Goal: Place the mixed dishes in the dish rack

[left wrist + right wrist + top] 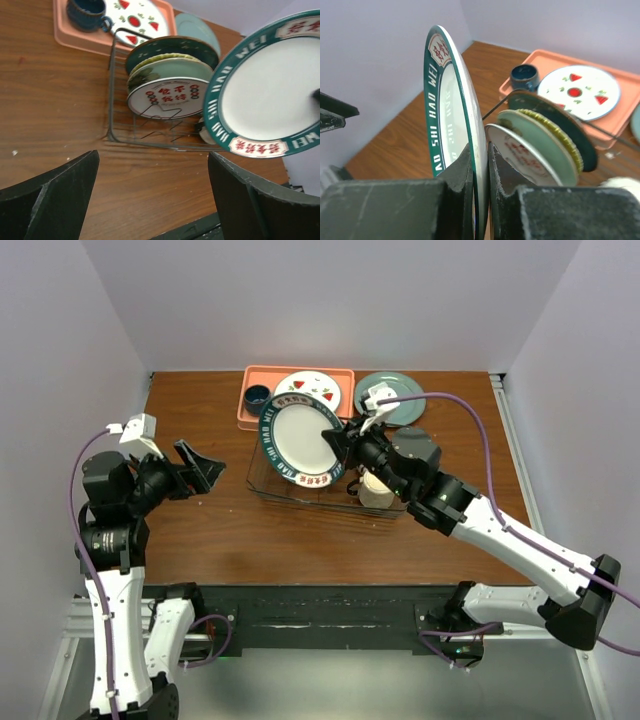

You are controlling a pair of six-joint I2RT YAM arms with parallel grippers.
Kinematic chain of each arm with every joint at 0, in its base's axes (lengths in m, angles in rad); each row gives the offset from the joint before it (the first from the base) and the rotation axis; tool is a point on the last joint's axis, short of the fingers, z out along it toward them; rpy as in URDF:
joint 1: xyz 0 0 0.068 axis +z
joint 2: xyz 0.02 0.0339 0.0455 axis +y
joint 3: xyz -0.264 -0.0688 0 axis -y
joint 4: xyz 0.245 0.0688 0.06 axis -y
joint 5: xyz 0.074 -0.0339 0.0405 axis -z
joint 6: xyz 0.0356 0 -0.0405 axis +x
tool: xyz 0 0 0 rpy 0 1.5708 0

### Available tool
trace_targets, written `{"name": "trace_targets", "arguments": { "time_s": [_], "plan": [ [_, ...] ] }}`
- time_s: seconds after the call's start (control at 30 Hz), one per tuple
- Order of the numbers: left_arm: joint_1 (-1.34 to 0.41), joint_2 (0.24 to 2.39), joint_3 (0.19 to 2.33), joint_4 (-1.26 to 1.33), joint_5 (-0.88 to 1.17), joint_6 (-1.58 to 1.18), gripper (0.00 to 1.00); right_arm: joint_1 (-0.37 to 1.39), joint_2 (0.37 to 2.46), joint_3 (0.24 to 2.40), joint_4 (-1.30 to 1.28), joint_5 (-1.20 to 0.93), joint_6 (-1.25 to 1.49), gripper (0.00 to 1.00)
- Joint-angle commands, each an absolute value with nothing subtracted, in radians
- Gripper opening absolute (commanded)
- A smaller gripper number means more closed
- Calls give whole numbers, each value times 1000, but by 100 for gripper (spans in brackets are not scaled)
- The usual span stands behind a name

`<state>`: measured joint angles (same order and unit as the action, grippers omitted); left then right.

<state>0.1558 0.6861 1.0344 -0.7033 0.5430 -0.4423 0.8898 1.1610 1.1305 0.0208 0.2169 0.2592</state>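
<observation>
**Top view.** The right gripper (337, 443) is clenched on the rim of the rimmed plate (298, 440). It holds the plate on edge at frame centre, over the near part of the rack (262, 486). The left gripper (196, 468) hangs at the left with its jaws spread wide and nothing between them, well apart from the rack. A cream mug (377, 492) sits just under the right arm. Beyond the rack are the tray (245, 408) with a fruit plate (305, 387) and a cup (257, 396), and to their right a grey-green plate (388, 392).

**Left wrist view.** The rack holds a row of plates: a teal plate (170, 46) at the back, a pale green plate (175, 70) next, and a lettered plate (162, 97) at the front. The rimmed plate fills the right of the frame. You cannot tell from any view whether its lower edge touches the wires.

**Right wrist view.** The fingers (462, 175) pinch only a short stretch of the rim.

**Hazards.**
- With so small a hold, the plate may pivot or slip if you lower it fast or bump a tine.
- If you bring it down too far back, its edge is likely to strike the lettered plate.
- If you miss a slot, the plate may slide flat when you let go.
- Watch your right forearm, because a low sweep could knock the mug.
</observation>
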Motion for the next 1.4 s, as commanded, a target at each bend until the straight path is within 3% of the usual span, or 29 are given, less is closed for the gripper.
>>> {"name": "trace_targets", "arguments": {
  "time_s": [0.0, 0.23, 0.63, 1.37],
  "plan": [
    [155, 698, 1046, -761, 460, -396, 96, 894, 1150, 1220, 49, 167, -33, 0],
    [155, 699, 1020, -730, 511, -394, 100, 899, 1207, 1239, 5, 120, -320, 0],
    [155, 721, 973, -669, 571, -419, 100, 931, 1253, 1143, 26, 212, -558, 0],
    [153, 729, 950, -649, 591, -417, 100, 979, 1445, 1104, 115, 293, -690, 0]
  ]
}}
